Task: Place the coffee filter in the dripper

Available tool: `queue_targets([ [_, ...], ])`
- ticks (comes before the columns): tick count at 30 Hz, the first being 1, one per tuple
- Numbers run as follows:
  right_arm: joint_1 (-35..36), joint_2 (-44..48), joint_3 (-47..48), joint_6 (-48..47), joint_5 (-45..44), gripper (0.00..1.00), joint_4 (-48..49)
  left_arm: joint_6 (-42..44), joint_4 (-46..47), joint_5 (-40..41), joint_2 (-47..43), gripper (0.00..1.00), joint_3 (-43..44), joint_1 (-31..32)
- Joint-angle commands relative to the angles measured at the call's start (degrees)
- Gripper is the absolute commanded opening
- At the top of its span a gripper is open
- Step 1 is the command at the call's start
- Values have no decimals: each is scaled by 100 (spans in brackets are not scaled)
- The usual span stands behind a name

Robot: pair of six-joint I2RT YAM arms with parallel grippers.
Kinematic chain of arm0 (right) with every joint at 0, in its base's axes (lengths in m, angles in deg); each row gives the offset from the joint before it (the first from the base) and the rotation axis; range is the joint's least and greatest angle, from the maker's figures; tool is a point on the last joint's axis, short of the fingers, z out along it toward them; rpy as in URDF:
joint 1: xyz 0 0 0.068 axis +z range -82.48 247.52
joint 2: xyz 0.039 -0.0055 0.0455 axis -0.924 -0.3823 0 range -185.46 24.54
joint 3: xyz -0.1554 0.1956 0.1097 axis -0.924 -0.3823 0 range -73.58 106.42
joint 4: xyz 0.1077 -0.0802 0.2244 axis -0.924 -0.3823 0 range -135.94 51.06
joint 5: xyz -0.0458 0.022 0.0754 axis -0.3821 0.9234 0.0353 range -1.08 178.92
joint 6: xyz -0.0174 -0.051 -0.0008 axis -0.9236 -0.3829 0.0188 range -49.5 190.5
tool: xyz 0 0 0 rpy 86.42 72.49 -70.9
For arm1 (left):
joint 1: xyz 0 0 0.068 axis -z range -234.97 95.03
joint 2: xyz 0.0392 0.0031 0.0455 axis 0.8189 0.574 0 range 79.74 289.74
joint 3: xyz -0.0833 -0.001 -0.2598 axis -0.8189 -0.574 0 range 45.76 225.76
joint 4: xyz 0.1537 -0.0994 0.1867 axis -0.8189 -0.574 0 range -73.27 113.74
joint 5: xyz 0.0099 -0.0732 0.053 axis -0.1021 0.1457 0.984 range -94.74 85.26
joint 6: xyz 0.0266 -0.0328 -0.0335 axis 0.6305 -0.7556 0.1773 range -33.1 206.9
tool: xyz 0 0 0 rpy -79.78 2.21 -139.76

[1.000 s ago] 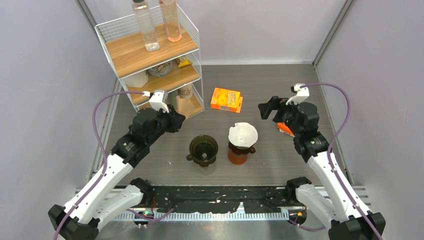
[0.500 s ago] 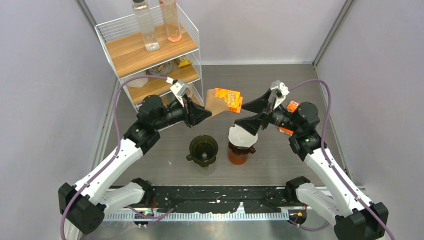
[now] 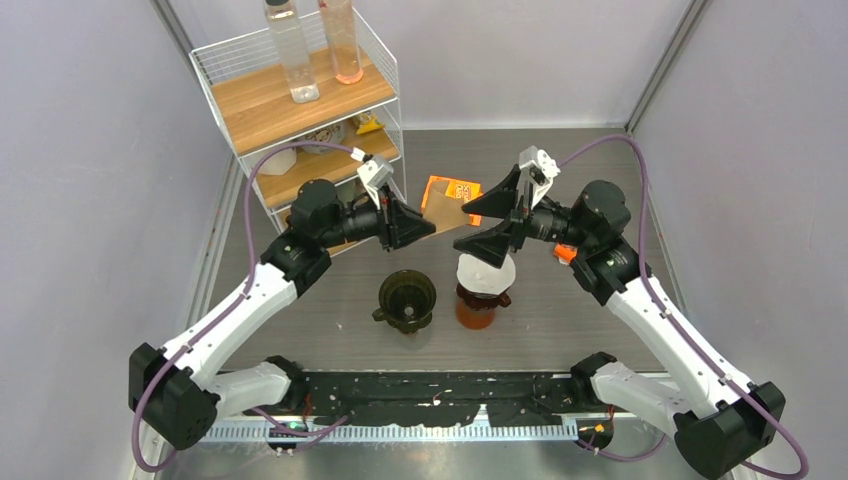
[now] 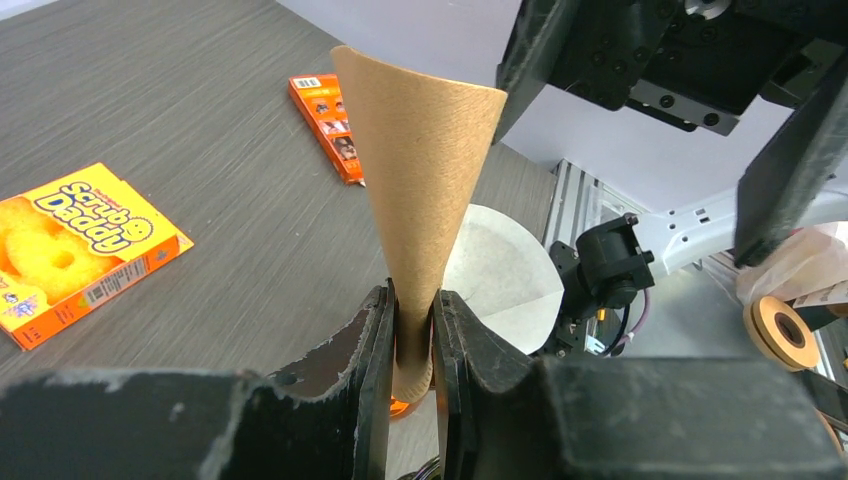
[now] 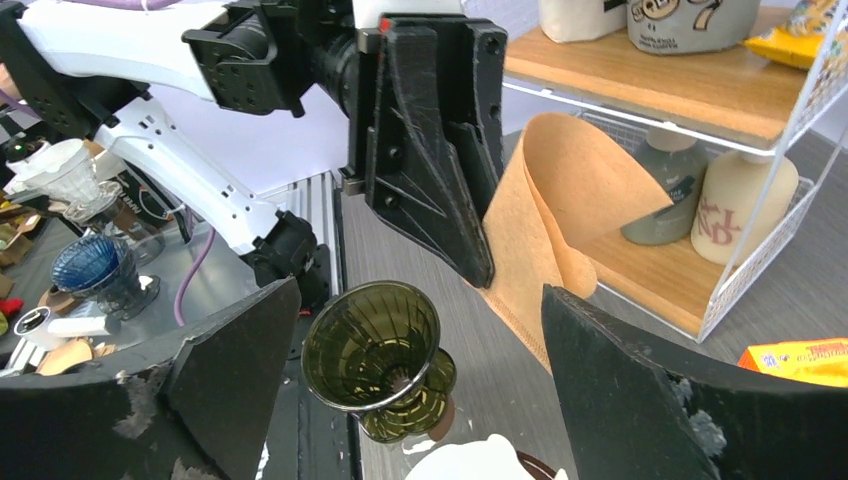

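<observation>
My left gripper [image 3: 418,226] [image 4: 412,330] is shut on the narrow end of a brown paper coffee filter [image 3: 447,214] [image 4: 420,170], held in the air above the table. The dark green glass dripper [image 3: 407,299] [image 5: 375,342] stands empty below it, towards the front. My right gripper [image 3: 482,218] [image 5: 430,400] is open wide, facing the filter [image 5: 560,225] from the right without touching it. An amber dripper [image 3: 477,308] with a white filter [image 3: 488,270] [image 4: 500,270] in it stands right of the green one.
A wire shelf [image 3: 300,110] with bottles and jars stands at the back left. An orange sponge box [image 3: 452,190] [image 4: 70,245] lies behind the drippers. A small orange packet [image 4: 328,110] lies on the right, partly hidden by my right arm.
My left gripper has carried the brown filter from the shelf towards the table's middle. My right gripper has swung left, still wide open, to beside the filter.
</observation>
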Motion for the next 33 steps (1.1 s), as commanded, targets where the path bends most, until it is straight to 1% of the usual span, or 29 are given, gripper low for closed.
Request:
queue_targets([
  [1,32,-69,319,-311,-201,97,-332,31,367,-293,32,26,257,29],
  [3,31,-74,419,-406,-282,97,-400,53,346,-379,75,26,257,25],
  [7,32,-122,658,-421,-93,97,-379,192,340,-632,123,26,243,55],
  [17,124,-411,974,-272,102,97,-377,405,117,-513,222,25,364,112],
  [23,164,-687,1269,-368,41,96,-715,651,-56,-475,290,25,426,194],
  [26,191,-750,1335,-344,149,90,-785,690,-116,-366,339,25,470,202],
  [29,210,-811,1387,-373,256,88,-1008,736,-131,-405,399,25,527,208],
  [33,229,-859,1447,-416,96,80,-1392,753,-168,-347,476,24,607,217],
])
